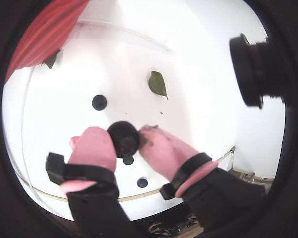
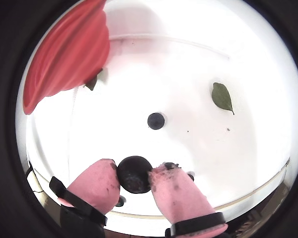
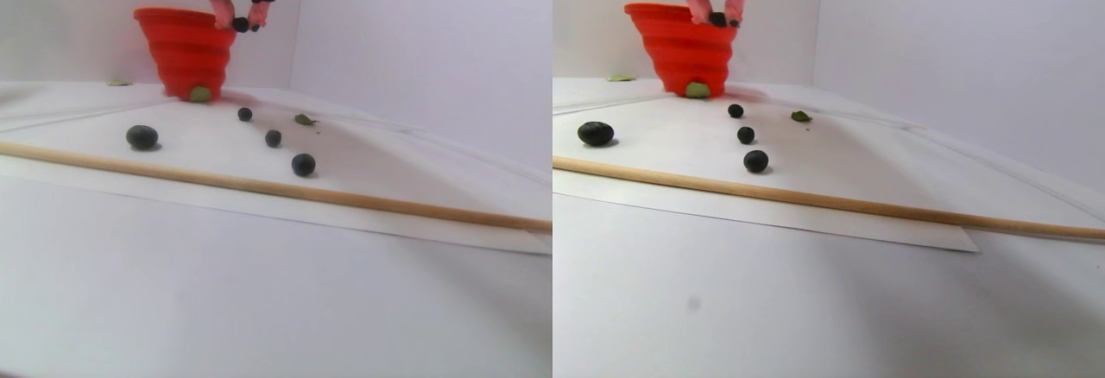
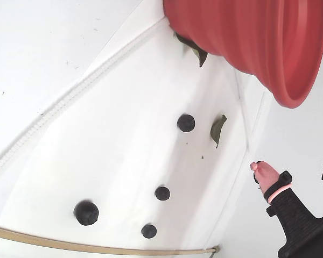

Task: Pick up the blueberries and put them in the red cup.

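My gripper (image 1: 124, 139) is shut on a dark blueberry (image 2: 135, 174), pinched between its two pink fingertips. In the stereo pair view the gripper (image 3: 241, 24) hangs high above the white board, level with the rim of the red cup (image 3: 186, 50) and just to its right. The ridged cup also fills the upper left of both wrist views (image 1: 44, 34) (image 2: 64, 54). Several more blueberries lie on the board below, one larger (image 3: 142, 136), the others smaller (image 3: 245, 114) (image 3: 273, 138) (image 3: 303, 164). The fixed view shows only one pink finger (image 4: 264, 174).
A green leaf (image 3: 303, 120) lies on the board right of the berries, and another leaf (image 3: 200, 94) rests against the cup's base. A long wooden dowel (image 3: 259, 186) runs along the board's near edge. A black camera (image 1: 256, 69) juts in at the right.
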`<state>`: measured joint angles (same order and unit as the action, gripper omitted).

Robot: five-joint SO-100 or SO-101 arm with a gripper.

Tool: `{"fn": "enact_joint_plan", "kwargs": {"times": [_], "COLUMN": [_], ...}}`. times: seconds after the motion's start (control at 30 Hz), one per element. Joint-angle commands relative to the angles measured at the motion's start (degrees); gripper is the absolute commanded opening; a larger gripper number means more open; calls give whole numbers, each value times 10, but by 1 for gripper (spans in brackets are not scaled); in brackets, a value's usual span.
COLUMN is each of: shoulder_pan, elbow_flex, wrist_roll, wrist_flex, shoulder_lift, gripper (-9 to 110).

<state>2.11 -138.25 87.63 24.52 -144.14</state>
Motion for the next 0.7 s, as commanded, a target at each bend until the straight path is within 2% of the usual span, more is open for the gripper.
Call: {"fn": "enact_joint_plan", "kwargs": {"times": [0.0,0.67], "shoulder_pan": [7,68], "elbow_flex": [56,64], "wrist_roll": [9,64], "wrist_flex": [1,-1], "shoulder_lift": [-54,-111], "gripper": [11,11]}}
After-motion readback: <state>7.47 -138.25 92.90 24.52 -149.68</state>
